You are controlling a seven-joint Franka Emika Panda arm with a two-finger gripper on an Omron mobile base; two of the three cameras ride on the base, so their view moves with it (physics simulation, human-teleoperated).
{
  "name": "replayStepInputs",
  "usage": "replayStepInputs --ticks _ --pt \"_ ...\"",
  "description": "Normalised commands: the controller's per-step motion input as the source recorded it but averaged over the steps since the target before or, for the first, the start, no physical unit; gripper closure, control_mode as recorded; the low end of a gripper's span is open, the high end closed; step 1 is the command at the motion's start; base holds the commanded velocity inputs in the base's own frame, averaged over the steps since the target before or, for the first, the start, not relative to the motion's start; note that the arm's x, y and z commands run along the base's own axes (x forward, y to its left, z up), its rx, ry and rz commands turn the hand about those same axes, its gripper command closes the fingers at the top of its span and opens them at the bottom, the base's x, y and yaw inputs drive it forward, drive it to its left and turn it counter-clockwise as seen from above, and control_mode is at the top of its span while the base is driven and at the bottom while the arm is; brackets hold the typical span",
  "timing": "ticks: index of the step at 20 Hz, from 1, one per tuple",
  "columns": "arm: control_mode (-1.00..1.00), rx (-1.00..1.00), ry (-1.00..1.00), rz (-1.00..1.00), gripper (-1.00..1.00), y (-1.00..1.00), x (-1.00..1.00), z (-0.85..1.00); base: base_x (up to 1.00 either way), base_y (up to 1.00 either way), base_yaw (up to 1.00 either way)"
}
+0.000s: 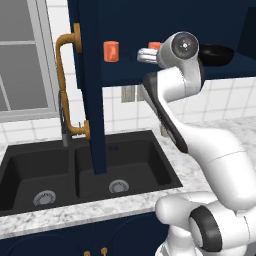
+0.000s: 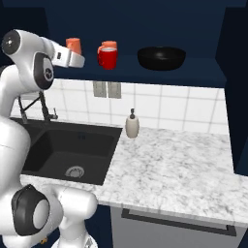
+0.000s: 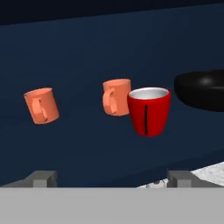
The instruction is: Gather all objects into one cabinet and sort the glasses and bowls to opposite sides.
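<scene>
We have the gripper [image 3: 111, 177] spread wide and empty, its two dark tips low in the hand view, facing into the open navy wall cabinet [image 2: 145, 19]. Straight ahead and slightly right of centre stands the red cup [image 3: 149, 110], upright, its long axis vertical in the base views though the hand view rolls a little. Just behind it, partly overlapped, is one salmon-orange cup [image 3: 116, 96]; the other salmon-orange cup [image 3: 41, 105] sits well apart toward the left of that frame. The black bowl [image 3: 202, 89] lies at the right edge, near the red cup but not touching it.

In the right base view all four rest on the cabinet shelf [image 2: 160, 70], cups left, bowl right. We judge gathering done and sorting nearly so. The open cabinet door [image 1: 86, 75] hangs at upper left of the left base view, above the sink [image 1: 85, 170].
</scene>
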Motion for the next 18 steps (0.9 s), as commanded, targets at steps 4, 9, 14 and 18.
replayStepInputs --ticks 4,9,14,18 --pt "-1.00 0.00 0.00 -0.09 -1.00 -0.37 -0.14 0.00 0.00 0.00 0.00" --pt "-1.00 0.00 0.03 -0.08 -1.00 -0.61 -0.34 0.00 0.00 0.00 0.00" --pt "-1.00 0.00 0.04 -0.01 -1.00 -0.35 -0.91 0.00 0.00 0.00 0.00" --pt "-1.00 0.00 0.02 0.00 -1.00 -0.12 -0.97 0.00 0.00 0.00 0.00"
